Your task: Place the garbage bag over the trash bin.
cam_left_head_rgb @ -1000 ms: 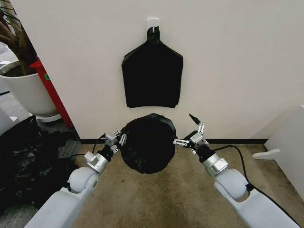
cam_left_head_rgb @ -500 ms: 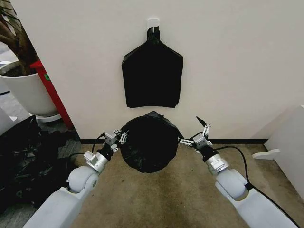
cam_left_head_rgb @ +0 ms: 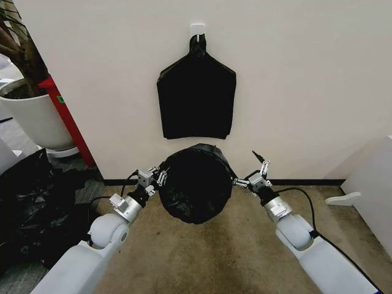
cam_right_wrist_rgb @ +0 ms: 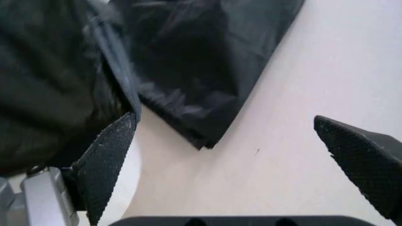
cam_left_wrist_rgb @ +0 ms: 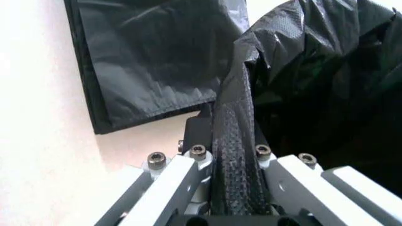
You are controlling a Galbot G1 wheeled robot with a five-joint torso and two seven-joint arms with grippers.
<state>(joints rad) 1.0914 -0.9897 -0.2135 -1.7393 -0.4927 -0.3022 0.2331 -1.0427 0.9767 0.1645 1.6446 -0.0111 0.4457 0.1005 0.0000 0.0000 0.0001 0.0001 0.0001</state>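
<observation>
Two grippers flank the garbage bag (cam_left_head_rgb: 195, 187): left gripper (cam_left_head_rgb: 157, 177) pinched on its edge, right gripper (cam_left_head_rgb: 248, 172) spread wide, empty, just beside it. Thin, slippery film; best gripped at the hem.

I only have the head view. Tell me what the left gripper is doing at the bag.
Observer: The left wrist view shows the left gripper shut on the garbage bag, a fold of black film pinched between its pads.
Operator: Now report the right gripper.
Observer: In the right wrist view the right gripper is open, its pads wide apart with bare wall between them.
Operator: Say whether it touches the bag.
Observer: One pad sits right beside the film; contact cannot be told.
</observation>
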